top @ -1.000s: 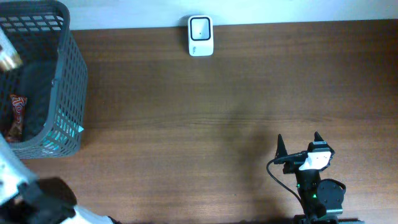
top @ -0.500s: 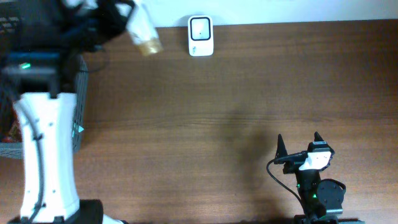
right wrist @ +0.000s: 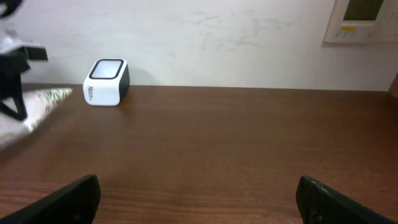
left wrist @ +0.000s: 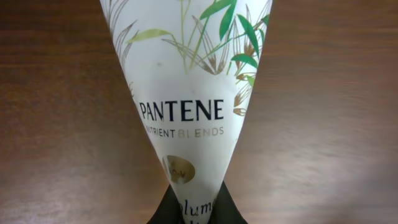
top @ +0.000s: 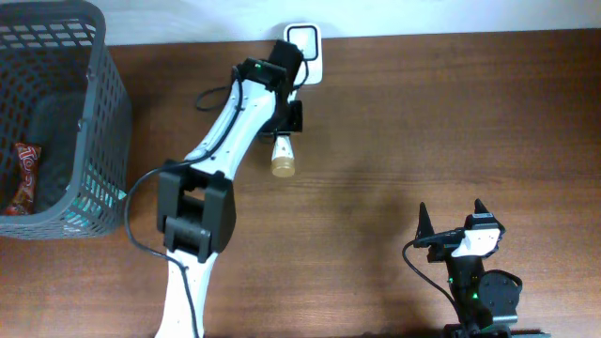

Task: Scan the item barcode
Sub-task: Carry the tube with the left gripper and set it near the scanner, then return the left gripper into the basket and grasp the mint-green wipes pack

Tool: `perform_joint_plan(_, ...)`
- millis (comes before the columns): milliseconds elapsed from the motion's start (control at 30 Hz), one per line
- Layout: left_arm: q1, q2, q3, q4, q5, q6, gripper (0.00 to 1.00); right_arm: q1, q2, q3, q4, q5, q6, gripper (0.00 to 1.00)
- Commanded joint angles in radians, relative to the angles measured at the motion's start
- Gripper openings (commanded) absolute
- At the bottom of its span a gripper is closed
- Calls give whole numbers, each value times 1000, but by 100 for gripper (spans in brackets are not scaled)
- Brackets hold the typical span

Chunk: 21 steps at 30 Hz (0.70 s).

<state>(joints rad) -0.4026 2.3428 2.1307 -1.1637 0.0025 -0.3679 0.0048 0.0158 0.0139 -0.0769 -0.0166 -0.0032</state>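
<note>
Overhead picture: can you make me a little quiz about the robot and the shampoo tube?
1. True or false: the left gripper is shut on the Pantene tube.
2. Fill in the gap: the right gripper has its jaws ____ and holds nothing.
3. Pick one: where on the table is the white scanner?
A. in the middle
B. at the far edge, by the wall
C. at the near edge, beside the right gripper

Key: 1 true; 2 open; 3 B.
</note>
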Motion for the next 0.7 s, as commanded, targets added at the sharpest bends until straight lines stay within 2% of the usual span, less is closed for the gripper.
perform_joint_plan(0, 3, 6, 15, -2, -32, 22, 3, -6, -7, -8, -2, 13, 4, 99)
perform_joint_plan(33, 3, 6, 15, -5, -32, 22, 10, -6, -7, -8, -2, 13, 4, 99)
perform_joint_plan(67, 3, 6, 15, -11, -32, 22, 23, -6, -7, -8, -2, 13, 4, 99)
perform_joint_plan(100, 5, 5, 16, -13, -33, 26, 50, -6, -7, -8, -2, 13, 4, 99)
perform_joint_plan(133, 13, 2, 42, -35, -32, 26, 57, -6, -7, -8, -2, 13, 4, 99)
perform_joint_plan(167, 22, -2, 80, -63, -32, 26, 88, -6, -7, -8, -2, 13, 4, 99)
perform_joint_plan(267, 68, -14, 292, -175, 15, 26, 90, -6, -7, -8, -2, 13, 4, 99)
perform_joint_plan(367, 192, -48, 706, -248, 87, 26, 90, -6, -7, -8, -2, 13, 4, 99)
perform_joint_plan(467, 343, -92, 991, -244, 80, 27, 90, -6, -7, -8, -2, 13, 4, 99)
perform_joint_plan(567, 570, -197, 1001, -195, 78, 26, 90, -6, -7, -8, -2, 13, 4, 99)
perform_joint_plan(667, 792, -208, 993, -254, 76, 25, 92, -6, -7, -8, -2, 13, 4, 99)
